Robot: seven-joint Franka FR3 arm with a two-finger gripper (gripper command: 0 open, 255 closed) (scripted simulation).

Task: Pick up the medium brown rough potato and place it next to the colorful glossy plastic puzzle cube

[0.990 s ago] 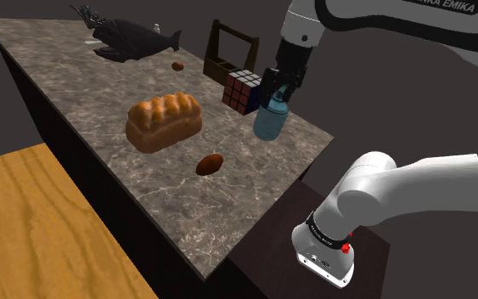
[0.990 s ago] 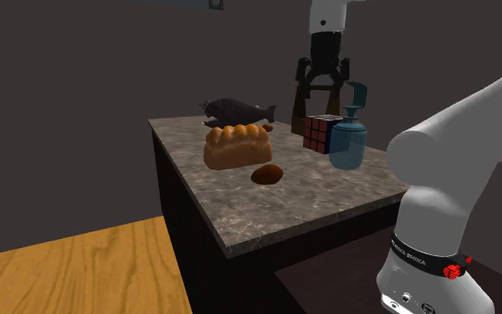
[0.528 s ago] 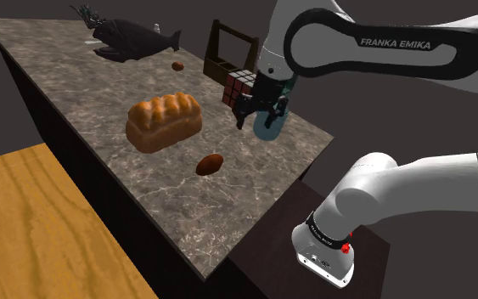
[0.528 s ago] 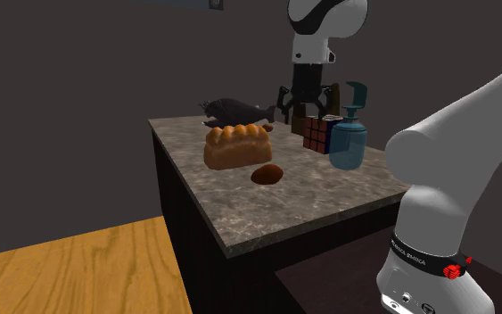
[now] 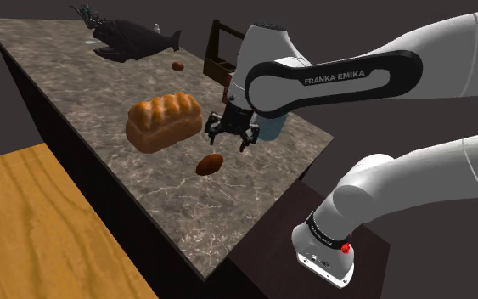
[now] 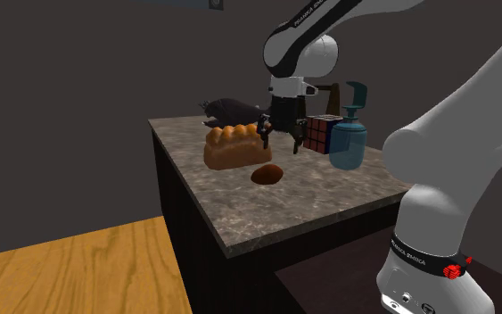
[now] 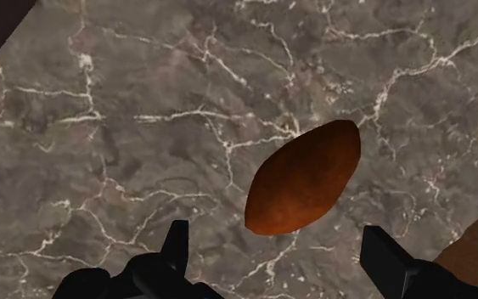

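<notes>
The brown oval potato (image 5: 210,164) lies on the marble counter (image 5: 180,214), near the loaf of bread. My gripper (image 5: 231,137) hovers a little above it, open and empty. In the wrist view the potato (image 7: 303,178) lies just ahead of the gap of the gripper (image 7: 275,236), with neither finger touching it. The colourful puzzle cube (image 6: 318,134) stands farther back on the counter, beside a blue bottle (image 6: 347,143). From the second exterior view, the gripper (image 6: 280,141) hangs above the potato (image 6: 267,174), between the bread and the cube.
A bread loaf (image 5: 164,121) sits close to the potato on the shoulder view's left. A dark fish (image 5: 131,41), a small brown lump (image 5: 178,65) and a wooden caddy (image 5: 220,51) stand at the back. The counter edge drops to a wooden floor (image 5: 25,229).
The arm has swung from above the blue bottle and cube down toward the shoulder view's left, ending over the potato. The gripper has stayed open. Nothing on the counter has moved.
</notes>
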